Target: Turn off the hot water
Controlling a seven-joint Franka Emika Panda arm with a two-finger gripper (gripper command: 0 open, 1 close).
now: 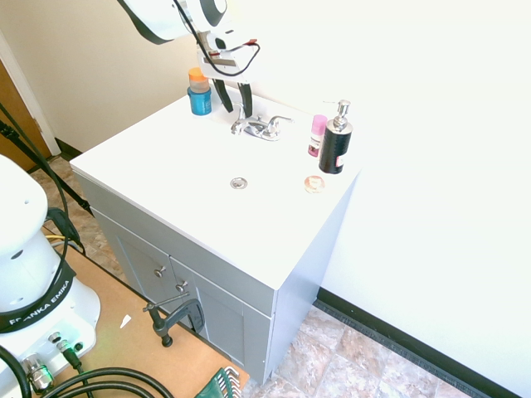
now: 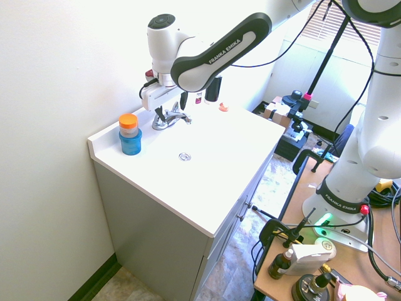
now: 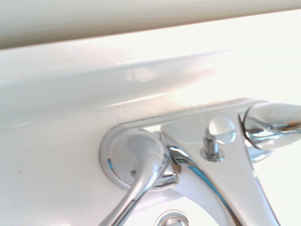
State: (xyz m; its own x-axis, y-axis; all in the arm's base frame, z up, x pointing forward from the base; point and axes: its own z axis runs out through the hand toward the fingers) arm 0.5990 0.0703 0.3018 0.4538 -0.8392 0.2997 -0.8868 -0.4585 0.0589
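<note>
Hot handle (image 3: pixel 143 172) = the one on the blue tub (image 1: pixel 200 101) side of the chrome faucet (image 1: pixel 261 129), at the back of the white worktop (image 1: pixel 178 170). In wrist view its long axis runs diag., from the round base out twd the basin front & away from the spout (image 3: pixel 207 181), free end outward, cut off by the pic edge. So lever & spout splay apart, like a V. The other handle (image 3: pixel 275 127) pts sideways instead, roughly along the faucet base, away from the hot one. Gripper (image 1: pixel 236 111) hangs pointing down over the hot-handle end, fingers apart, nothing clamped that I can see; can't tell if either finger touches the lever. Drain (image 1: pixel 239 183) is in front of the faucet; black pump bottle (image 1: pixel 336 143) & pink-capped can (image 1: pixel 317 136) stand upright on the far side from the tub.
</note>
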